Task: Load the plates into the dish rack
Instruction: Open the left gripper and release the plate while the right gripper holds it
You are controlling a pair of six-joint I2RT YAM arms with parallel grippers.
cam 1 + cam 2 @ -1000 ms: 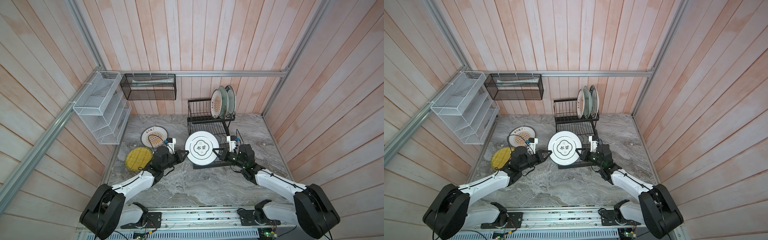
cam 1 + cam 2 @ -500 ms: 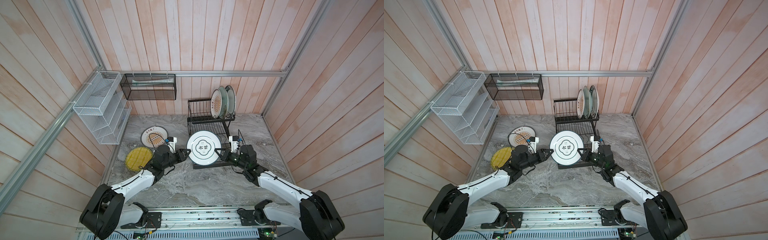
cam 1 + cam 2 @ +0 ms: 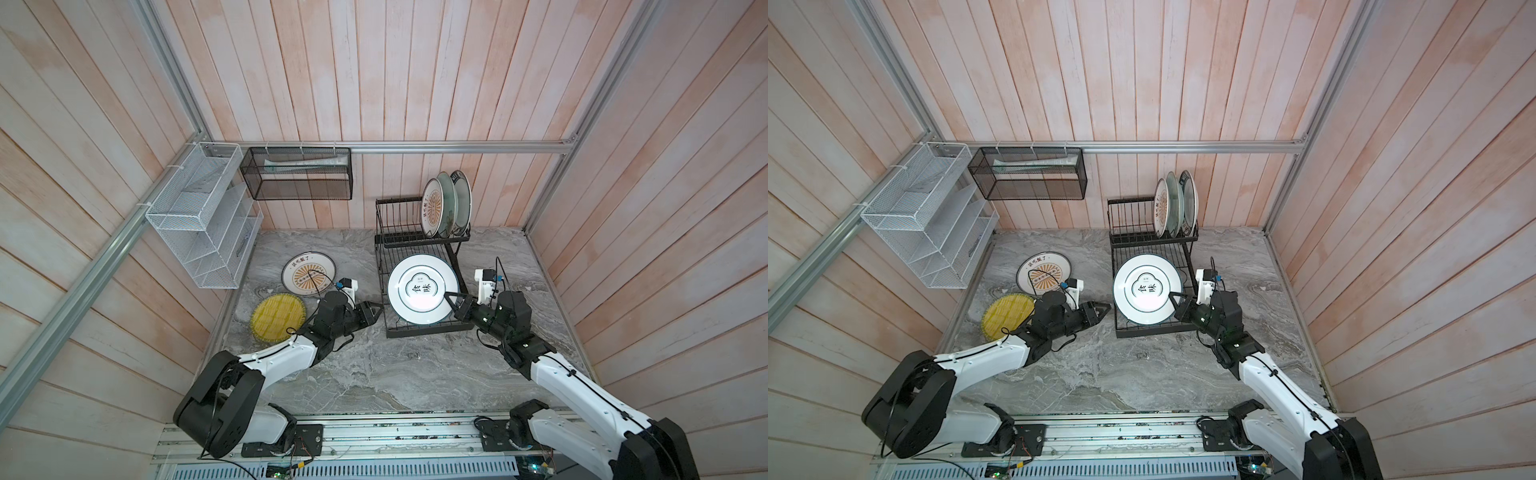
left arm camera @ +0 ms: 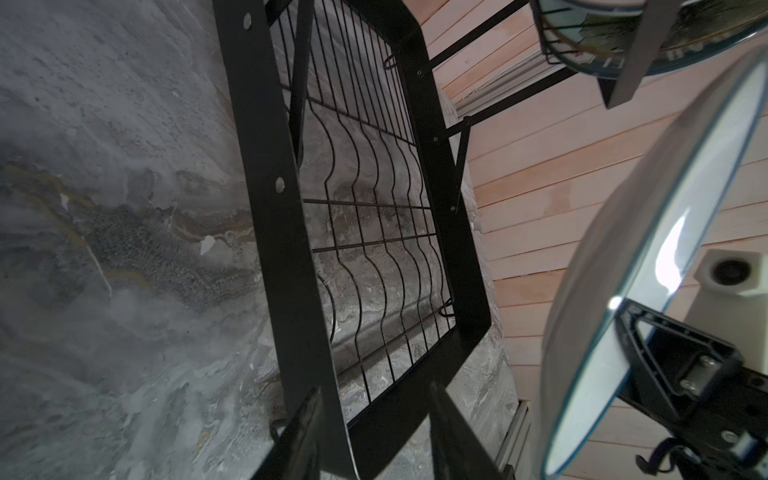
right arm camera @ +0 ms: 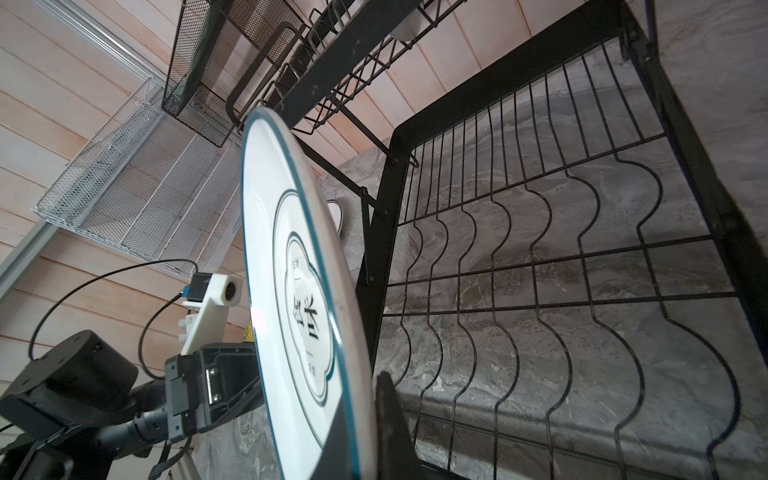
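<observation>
one green-ringed plate [image 3: 419, 316], rim pinched by right gripper [image 3: 450, 298]; left gripper [image 3: 377, 312] spread, seemingly clear

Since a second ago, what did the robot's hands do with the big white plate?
The left gripper let go of the green-ringed plate and opened. The right gripper, shut on the plate's rim, carried it slightly right, over the lower tier of the dish rack. The three racked plates, the sunburst plate and the yellow plate stayed put.
</observation>
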